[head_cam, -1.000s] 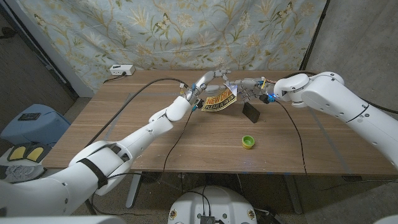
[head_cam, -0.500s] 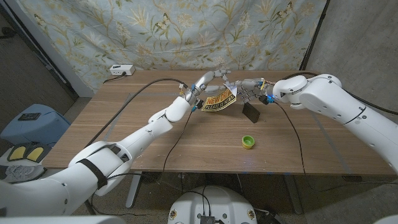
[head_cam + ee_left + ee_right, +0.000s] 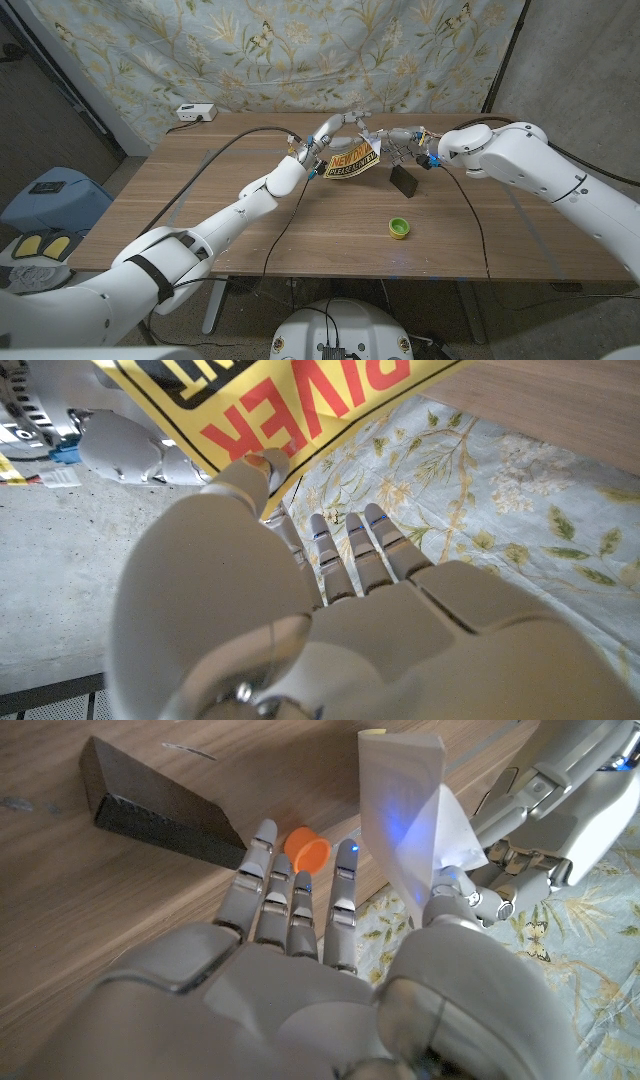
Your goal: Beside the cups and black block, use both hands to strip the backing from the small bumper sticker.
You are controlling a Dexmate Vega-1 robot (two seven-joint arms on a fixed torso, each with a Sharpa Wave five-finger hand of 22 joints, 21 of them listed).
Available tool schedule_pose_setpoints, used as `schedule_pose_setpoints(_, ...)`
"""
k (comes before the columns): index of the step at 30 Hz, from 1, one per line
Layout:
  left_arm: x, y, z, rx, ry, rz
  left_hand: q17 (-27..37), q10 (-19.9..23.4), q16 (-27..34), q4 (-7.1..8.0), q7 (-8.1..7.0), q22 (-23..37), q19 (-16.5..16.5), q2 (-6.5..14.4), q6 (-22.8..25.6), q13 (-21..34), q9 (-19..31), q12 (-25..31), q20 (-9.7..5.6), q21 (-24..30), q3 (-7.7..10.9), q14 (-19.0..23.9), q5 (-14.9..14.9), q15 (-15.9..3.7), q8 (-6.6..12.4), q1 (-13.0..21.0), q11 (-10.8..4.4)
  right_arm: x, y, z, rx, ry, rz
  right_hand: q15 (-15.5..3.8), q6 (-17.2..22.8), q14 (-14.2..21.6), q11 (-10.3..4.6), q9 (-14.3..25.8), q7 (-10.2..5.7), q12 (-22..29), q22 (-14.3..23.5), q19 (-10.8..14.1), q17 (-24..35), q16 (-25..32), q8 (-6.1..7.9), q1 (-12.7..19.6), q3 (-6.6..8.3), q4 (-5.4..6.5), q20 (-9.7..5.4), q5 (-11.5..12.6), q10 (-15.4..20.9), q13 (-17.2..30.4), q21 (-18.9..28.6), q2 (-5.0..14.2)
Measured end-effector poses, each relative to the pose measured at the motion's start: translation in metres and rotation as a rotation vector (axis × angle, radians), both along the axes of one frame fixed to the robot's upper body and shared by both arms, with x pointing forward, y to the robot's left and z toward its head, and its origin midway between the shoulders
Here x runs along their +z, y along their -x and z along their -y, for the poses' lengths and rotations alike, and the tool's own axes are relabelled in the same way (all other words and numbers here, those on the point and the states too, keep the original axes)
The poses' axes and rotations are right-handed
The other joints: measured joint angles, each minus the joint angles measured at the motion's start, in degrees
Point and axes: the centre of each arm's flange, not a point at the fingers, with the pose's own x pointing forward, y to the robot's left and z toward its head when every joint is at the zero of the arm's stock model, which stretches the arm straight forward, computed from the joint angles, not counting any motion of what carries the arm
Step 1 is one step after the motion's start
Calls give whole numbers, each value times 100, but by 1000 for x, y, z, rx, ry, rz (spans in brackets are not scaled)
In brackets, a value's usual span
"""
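Note:
The small bumper sticker point(image 3: 352, 160), yellow with black lettering, hangs in the air over the far middle of the table. My left hand point(image 3: 335, 130) pinches its upper right corner; in the left wrist view my thumb presses on the sticker point(image 3: 290, 400) with red letters. My right hand point(image 3: 400, 146) holds the sticker's right end. In the right wrist view its white backing side point(image 3: 405, 820) stands between thumb and finger, with the left hand point(image 3: 560, 790) beyond it. The black block point(image 3: 404, 181) stands just below the sticker, and a green cup point(image 3: 399, 228) sits nearer me.
An orange cup point(image 3: 308, 851) lies on the table point(image 3: 200, 200) beside the black block point(image 3: 160, 815). A white box point(image 3: 194, 113) with a cable sits at the far left corner. Black cables run along both arms over the wood. A floral cloth hangs behind the table.
The sticker has shifted a little to the left between the hands, and the right arm has edged down. Both hands keep their hold.

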Motion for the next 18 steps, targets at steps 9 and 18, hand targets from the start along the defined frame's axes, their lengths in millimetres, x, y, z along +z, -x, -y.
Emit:
schedule_pose_setpoints(9,0,2,1,-3,8,10,28,14,0,0,13,0,0,36,-35,0,17,0,1,-28,0,20,0,-20,27,-37,-18,0,2,1,-30,5,12,-125,736,228,-199,86,-181,37,1,202,0,42,293,514,217,-59,-141,5,340,-27,0,80)
schedule_pose_setpoints(18,-1,4,3,-9,15,18,28,45,0,0,3,0,0,37,-45,27,17,0,1,-29,0,41,0,-40,27,-37,-50,0,4,2,-55,5,22,-230,1034,394,-298,142,-313,71,11,335,1,86,425,778,305,-81,-193,5,527,-26,0,109)
